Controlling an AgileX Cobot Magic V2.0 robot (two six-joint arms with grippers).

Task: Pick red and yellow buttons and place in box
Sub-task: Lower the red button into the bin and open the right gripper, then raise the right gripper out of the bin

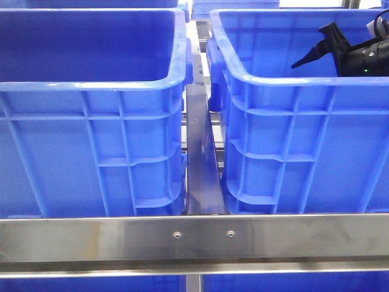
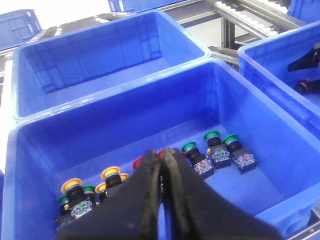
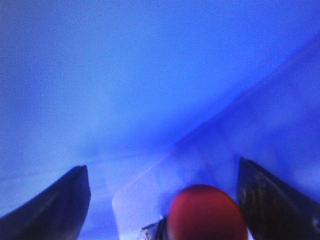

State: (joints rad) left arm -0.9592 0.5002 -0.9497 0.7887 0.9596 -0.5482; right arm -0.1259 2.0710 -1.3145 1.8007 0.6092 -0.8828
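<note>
My left gripper (image 2: pixel 161 156) is shut with nothing in it, and hangs over a blue crate (image 2: pixel 45 150) holding several buttons. Yellow buttons (image 2: pixel 111 174) lie in a cluster on one side, and a red button (image 2: pixel 138 162) peeks out beside the fingers. My right gripper (image 3: pixel 162 165) is open, low inside the right blue crate (image 1: pixel 292 121). A blurred red button (image 3: pixel 207 212) sits between its fingers (image 3: pixel 272 200), close to one of them. In the front view the right gripper (image 1: pixel 316 52) shows as black fingers inside that crate.
Green buttons (image 2: pixel 220 145) lie in a row in the left crate (image 1: pixel 91 128). An empty blue crate (image 2: pixel 100 50) stands behind it. A steel rail (image 1: pixel 194 237) crosses in front of both crates, with a narrow metal divider (image 1: pixel 200 152) between them. Roller conveyor (image 2: pixel 250 15) runs behind.
</note>
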